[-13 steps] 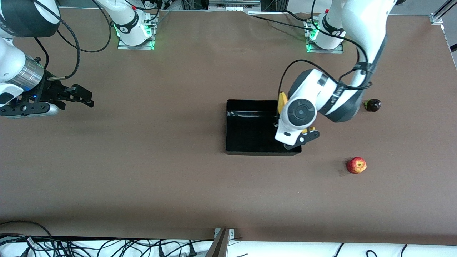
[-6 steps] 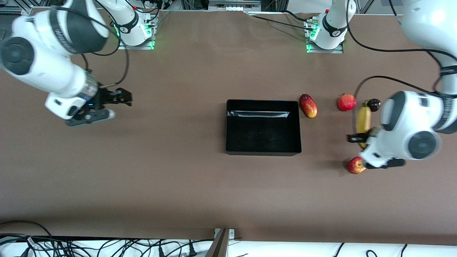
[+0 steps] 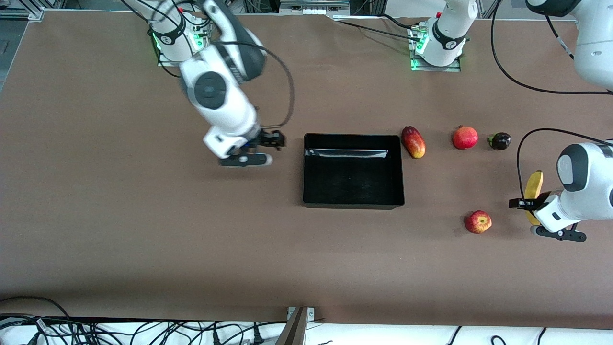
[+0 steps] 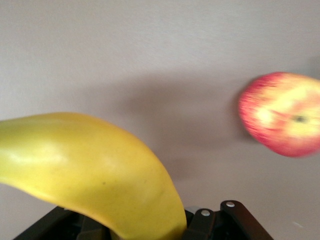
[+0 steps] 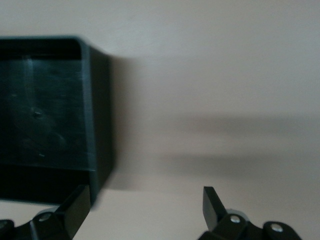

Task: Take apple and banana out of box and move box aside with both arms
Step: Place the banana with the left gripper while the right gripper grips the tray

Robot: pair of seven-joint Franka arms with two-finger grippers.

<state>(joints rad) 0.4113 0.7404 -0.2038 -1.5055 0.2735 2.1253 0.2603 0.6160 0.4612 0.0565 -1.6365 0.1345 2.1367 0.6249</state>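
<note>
The black tray lies at the table's middle, with nothing in it. My left gripper is shut on the yellow banana over the table at the left arm's end. The red apple lies on the table beside it, toward the tray. In the left wrist view the banana fills the jaws of the left gripper and the apple lies apart from it. My right gripper is open and empty beside the tray's wall at the right arm's end. The right wrist view shows the right gripper beside the tray's corner.
A red-yellow mango, a red pomegranate and a small dark fruit lie in a row beside the tray, toward the left arm's end and farther from the front camera than the apple. Cables lie along the table's near edge.
My left gripper has carried the banana from over the tray past the apple toward the left arm's end. My right gripper has swung in from the right arm's end to beside the tray.
</note>
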